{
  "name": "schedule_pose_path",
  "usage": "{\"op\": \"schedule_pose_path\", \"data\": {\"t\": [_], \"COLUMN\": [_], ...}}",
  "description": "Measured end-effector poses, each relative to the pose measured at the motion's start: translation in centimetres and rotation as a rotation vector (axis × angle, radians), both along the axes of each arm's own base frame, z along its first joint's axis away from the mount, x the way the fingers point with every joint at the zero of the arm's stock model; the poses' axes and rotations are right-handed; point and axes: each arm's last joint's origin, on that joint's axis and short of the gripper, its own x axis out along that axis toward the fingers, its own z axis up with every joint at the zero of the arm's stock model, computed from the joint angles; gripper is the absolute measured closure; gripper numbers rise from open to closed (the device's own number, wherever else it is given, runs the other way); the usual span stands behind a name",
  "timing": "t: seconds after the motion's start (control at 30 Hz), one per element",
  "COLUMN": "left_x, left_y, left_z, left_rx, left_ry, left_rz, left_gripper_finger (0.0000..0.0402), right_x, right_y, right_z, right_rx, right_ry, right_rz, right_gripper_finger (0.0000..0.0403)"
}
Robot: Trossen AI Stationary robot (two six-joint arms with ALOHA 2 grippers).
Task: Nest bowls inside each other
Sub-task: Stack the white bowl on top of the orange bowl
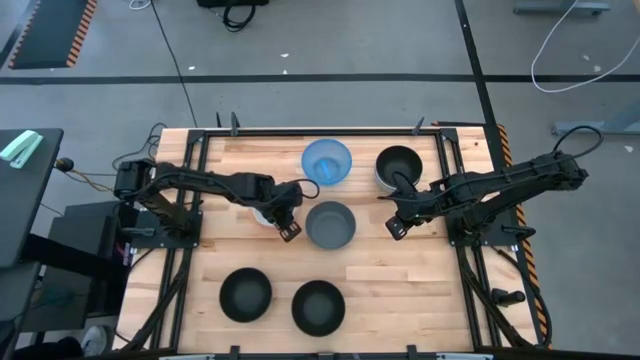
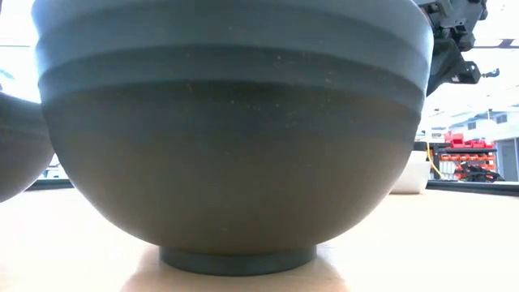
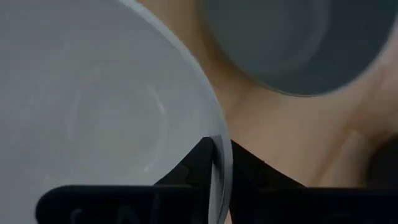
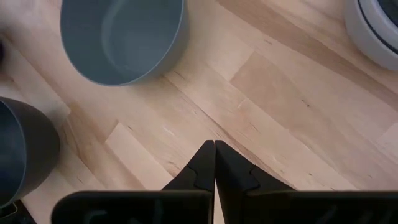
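Note:
My left gripper [image 1: 281, 216] is shut on a white bowl [image 1: 262, 213] left of the table's middle; the arm hides most of the bowl from above. The white bowl fills the left half of the left wrist view [image 3: 106, 112]. A grey bowl [image 1: 330, 224] stands just to its right. A blue bowl [image 1: 327, 162] stands at the far middle. A black bowl [image 1: 399, 164] sits inside a white one at the far right. Two black bowls [image 1: 245, 295] [image 1: 318, 306] stand near the front edge. My right gripper [image 1: 397, 222] is shut and empty, over bare wood right of the grey bowl. My left gripper pinches the white bowl's rim [image 3: 219, 147] on the side toward the grey bowl. One finger [image 3: 198, 167] is inside the bowl and the other [image 3: 250, 168] outside. The fingers come from above, pointing down. Whether the bowl is clear of the table I cannot tell.
The front black bowl fills the low view [image 2: 235, 138]. Bare wood lies between the grey bowl and the two front bowls. In the right wrist view my shut right gripper [image 4: 214, 163] points at bare wood, with the grey bowl [image 4: 124, 37] beyond it. Metal rails run along the table's sides.

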Motion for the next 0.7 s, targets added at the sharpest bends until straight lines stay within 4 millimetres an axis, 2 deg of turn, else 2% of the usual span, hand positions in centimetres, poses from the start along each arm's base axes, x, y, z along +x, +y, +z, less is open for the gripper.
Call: {"op": "schedule_pose_path", "data": {"t": [0.33,0.7], "left_x": [0.7,0.6], "left_y": [0.0,-0.3], "left_z": [1.7,1.7], "left_rx": [0.035,-0.033], "left_ry": [-0.030,-0.018], "left_rz": [-0.036,-0.038], "left_gripper_finger": [0.0368,0.0344], "right_x": [0.0,0.0], "right_y": [0.0,0.0], "right_z": [0.0,0.0], "right_rx": [0.000,-0.002], "right_ry": [0.000,-0.001], "right_rz": [0.000,0.005], "right_gripper_finger": [0.0389,0.0387]}}
